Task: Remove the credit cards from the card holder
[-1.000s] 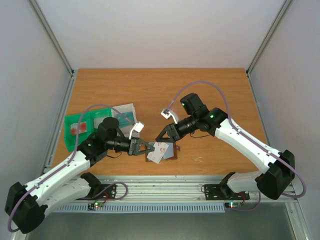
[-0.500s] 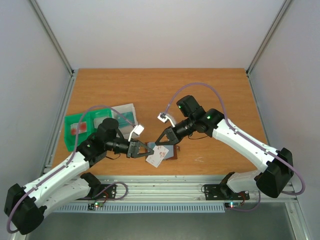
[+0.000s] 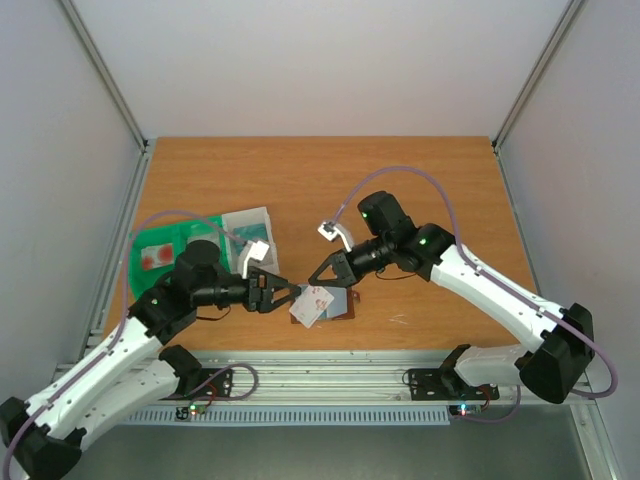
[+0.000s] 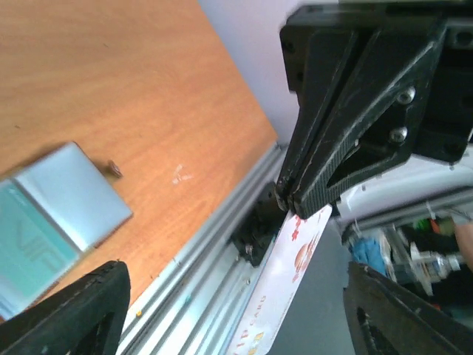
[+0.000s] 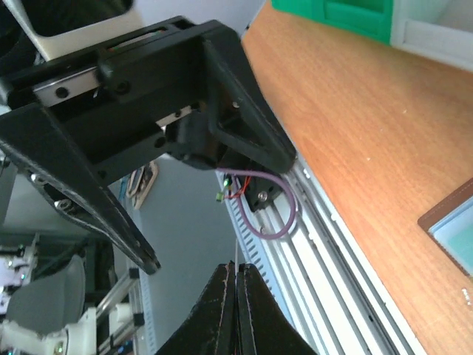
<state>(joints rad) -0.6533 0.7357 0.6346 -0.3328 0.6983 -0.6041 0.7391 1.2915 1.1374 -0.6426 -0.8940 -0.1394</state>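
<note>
White credit card (image 3: 312, 305) dangles, clamped at one end by the right gripper (image 3: 317, 284), high above the card holder (image 3: 343, 301) lying near-centre on the table (image 3: 300, 180); left gripper (image 3: 285, 297) spreads wide, released, holding nothing, just left of it.

Green and clear plastic compartment tray (image 3: 160, 238) sits on orange-brown wooden tabletop (image 3: 300, 180), left of and beyond left gripper (image 3: 290, 297), apart from it; silver aluminium rail (image 3: 330, 375) nearside
</note>
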